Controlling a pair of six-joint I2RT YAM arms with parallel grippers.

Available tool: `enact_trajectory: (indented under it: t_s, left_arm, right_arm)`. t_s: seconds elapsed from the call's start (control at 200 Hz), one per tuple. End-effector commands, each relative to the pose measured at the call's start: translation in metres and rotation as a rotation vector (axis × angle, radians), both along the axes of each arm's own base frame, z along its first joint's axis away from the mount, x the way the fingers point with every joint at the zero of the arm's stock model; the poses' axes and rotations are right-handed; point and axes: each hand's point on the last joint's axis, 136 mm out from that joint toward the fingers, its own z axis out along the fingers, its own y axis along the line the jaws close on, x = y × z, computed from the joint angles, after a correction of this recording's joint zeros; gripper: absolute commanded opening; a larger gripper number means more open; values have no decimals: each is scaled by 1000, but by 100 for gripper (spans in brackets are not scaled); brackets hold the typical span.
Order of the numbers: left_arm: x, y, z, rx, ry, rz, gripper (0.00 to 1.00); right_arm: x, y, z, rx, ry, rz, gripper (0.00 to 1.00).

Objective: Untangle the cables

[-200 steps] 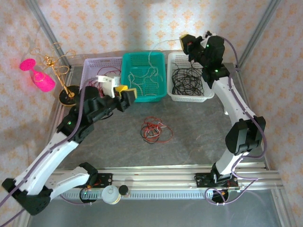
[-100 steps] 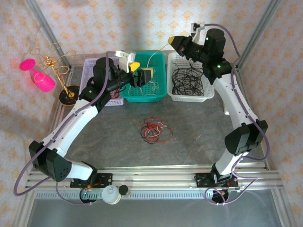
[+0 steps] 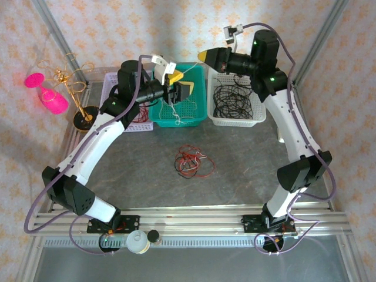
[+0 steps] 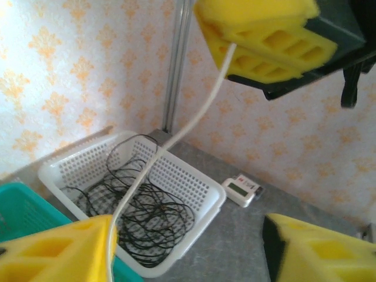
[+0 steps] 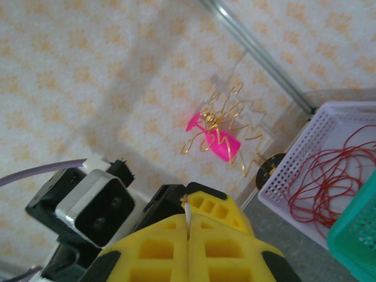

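A single white cable [image 4: 207, 97] stretches taut through the air above the back of the table [image 3: 247, 170], its long axis running from high on the right down and to the left. The upper end is pinched between the closed yellow pads [image 5: 158, 247] of the right gripper [image 3: 204, 56], and the lower part passes the left gripper [image 3: 179, 85] before trailing into the teal basket [image 3: 194, 121] beneath. The left gripper's jaws stand apart, the strand lying against one pad without being clamped. The knot of red and black cables [image 3: 191, 161] lies well apart from both arms, in a loose heap at the middle of the table with no clear direction to it. By the look of it, the white strand is being laid away with others of its colour, beside the white basket [image 3: 238, 122] of black cables and the lilac basket [image 3: 136, 125] of red ones. To do this cleanly, the left jaws would serve best gripping the strand centred over the teal basket while the right gripper brings its end across and low before letting go. A release from height risks the strand draping over a rim into a neighbouring basket.
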Motion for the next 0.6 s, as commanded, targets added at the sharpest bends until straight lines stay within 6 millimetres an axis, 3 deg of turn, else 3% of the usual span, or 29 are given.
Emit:
enact_trajectory:
  t_s: [0.0,0.07,0.27,0.375,0.596]
  left_arm:
    - [4,0,-10,5,-6,-5,29]
    - [4,3,-14,-7,8,21,0]
    - [-8,10,-15,-101,16,59,0]
    - [-13,9,-15,-145,22,68,0]
    - [-18,-4,-16,-169,30,77,0]
  right_arm:
    - [-17,6,20,24,-84,76,0]
    - [-13,5,22,35,-83,55,0]
    - [6,-7,52,216,-81,-148,0]
    - [6,-9,69,349,-89,-250,0]
    - [2,-6,77,496,-105,-419,0]
